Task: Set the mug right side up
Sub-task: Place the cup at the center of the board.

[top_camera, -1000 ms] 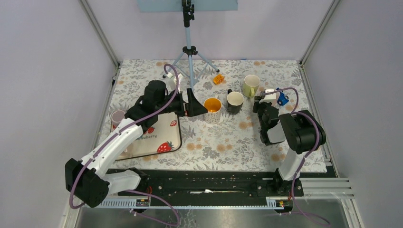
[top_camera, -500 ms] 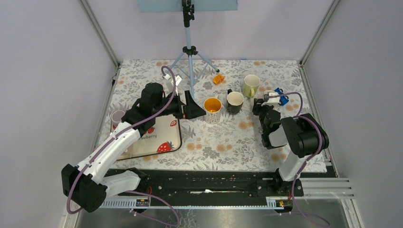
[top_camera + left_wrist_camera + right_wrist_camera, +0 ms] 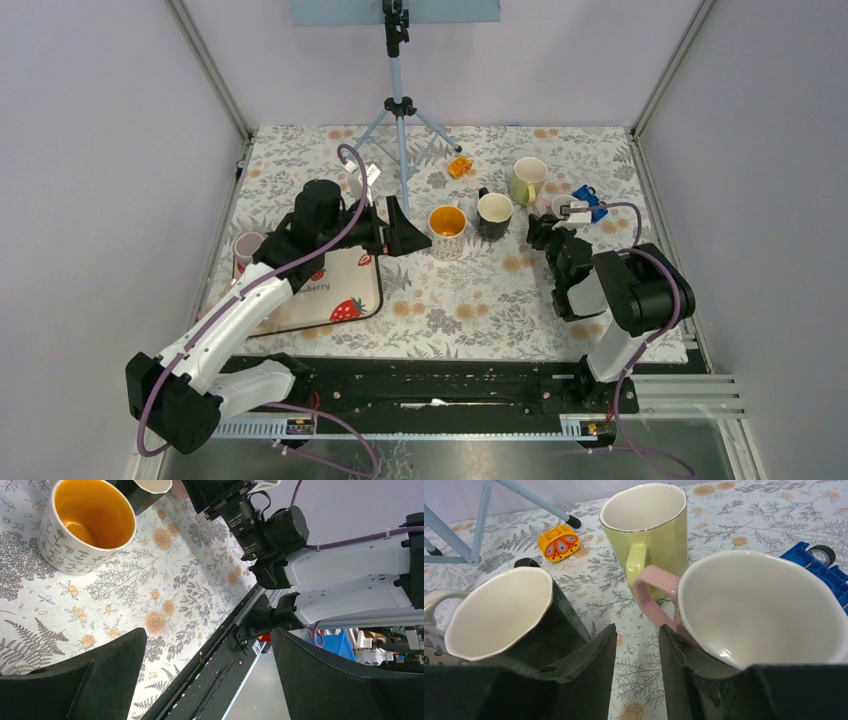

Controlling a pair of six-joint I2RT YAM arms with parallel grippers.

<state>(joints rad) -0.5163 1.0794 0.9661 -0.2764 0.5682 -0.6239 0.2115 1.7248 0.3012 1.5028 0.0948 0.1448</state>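
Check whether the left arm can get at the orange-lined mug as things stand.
Probably yes. The left gripper is wide open just short of the orange-lined mug, with only bare floral tablecloth between them. The black mug close beyond it might crowd one finger.
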